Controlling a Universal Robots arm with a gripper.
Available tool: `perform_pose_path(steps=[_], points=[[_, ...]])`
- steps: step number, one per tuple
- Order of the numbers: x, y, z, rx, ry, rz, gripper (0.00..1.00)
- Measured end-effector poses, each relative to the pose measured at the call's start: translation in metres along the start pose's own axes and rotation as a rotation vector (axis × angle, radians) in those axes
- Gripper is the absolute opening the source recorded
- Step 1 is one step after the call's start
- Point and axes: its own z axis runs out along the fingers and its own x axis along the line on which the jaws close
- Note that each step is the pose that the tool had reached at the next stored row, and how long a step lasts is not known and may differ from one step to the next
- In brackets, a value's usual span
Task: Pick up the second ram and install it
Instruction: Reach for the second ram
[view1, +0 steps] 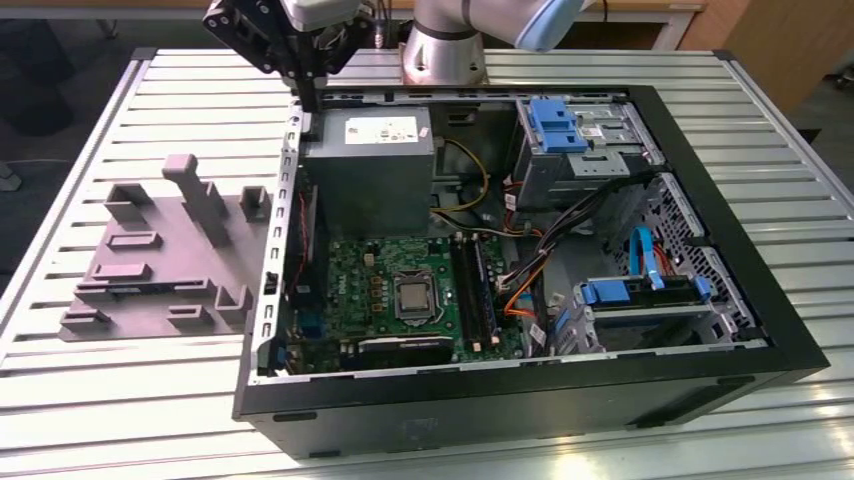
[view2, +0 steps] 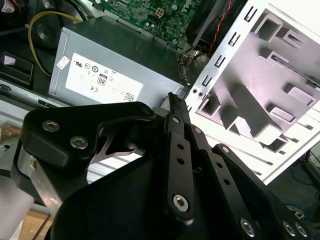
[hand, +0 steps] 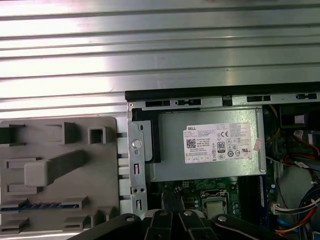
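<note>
Item, second ram (hand: 37, 205): I judge it the thin blue strip seated edge-up in a slot of the grey holder (view1: 147, 250) at the exterior view's left, ready for pinching; hand (view1: 310, 105), fingers together and empty, hovers over the case (view1: 534, 400) rim, upper left.

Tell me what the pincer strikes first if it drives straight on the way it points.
Likely the case's metal side wall beside the power supply: the pincer points down over that corner. Depth is unclear, so it could land on the power supply's edge instead.
</note>
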Motion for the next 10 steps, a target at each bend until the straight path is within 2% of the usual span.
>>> perform_pose_path(steps=[10], points=[[0.0063,-0.0005,0.0003,0.0000,0.0000,0.000,0.11]])
